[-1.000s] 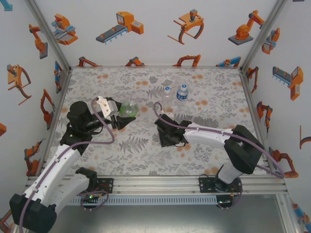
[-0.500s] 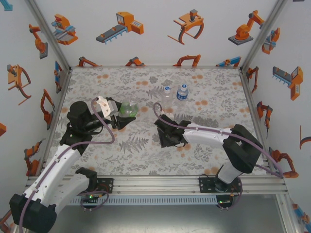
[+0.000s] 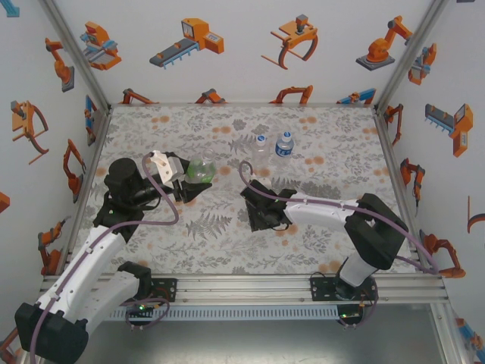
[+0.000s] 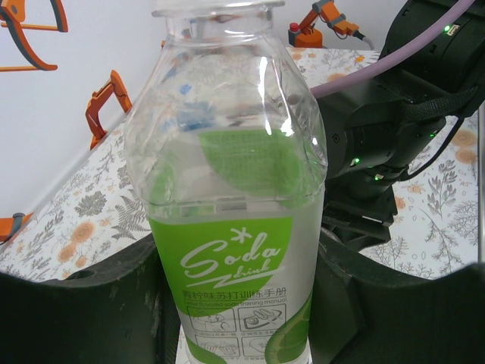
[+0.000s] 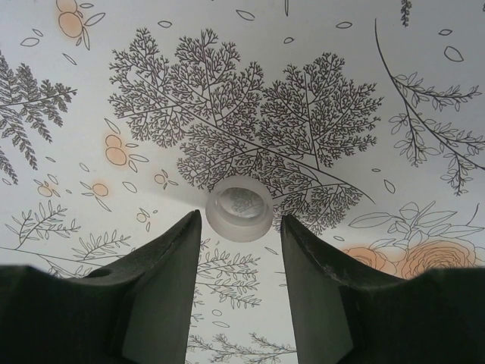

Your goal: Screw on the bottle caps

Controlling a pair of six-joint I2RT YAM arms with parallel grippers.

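A green-labelled bottle point(image 4: 231, 189) is held upright above the mat, and my left gripper point(image 4: 241, 303) is shut on its lower body, one finger on each side. From above, the same bottle point(image 3: 201, 168) sits at the left gripper point(image 3: 189, 180), left of centre. A white bottle cap point(image 5: 239, 208) lies open side up on the mat, just beyond the tips of my right gripper point(image 5: 240, 221). Its jaws are open and apart from the cap. In the top view the right gripper point(image 3: 261, 216) points down at the mat's middle. A plain clear bottle point(image 3: 260, 144) and a blue-labelled bottle point(image 3: 284, 145) stand at the back.
The floral mat point(image 3: 333, 152) covers the table between white walls with orange robot pictures. Metal frame posts point(image 3: 388, 163) run along both sides. The right arm's body point(image 4: 394, 129) is close behind the green bottle in the left wrist view.
The right arm's elbow has crept slightly left, but its gripper has hardly moved. The left arm and the green bottle have not moved.
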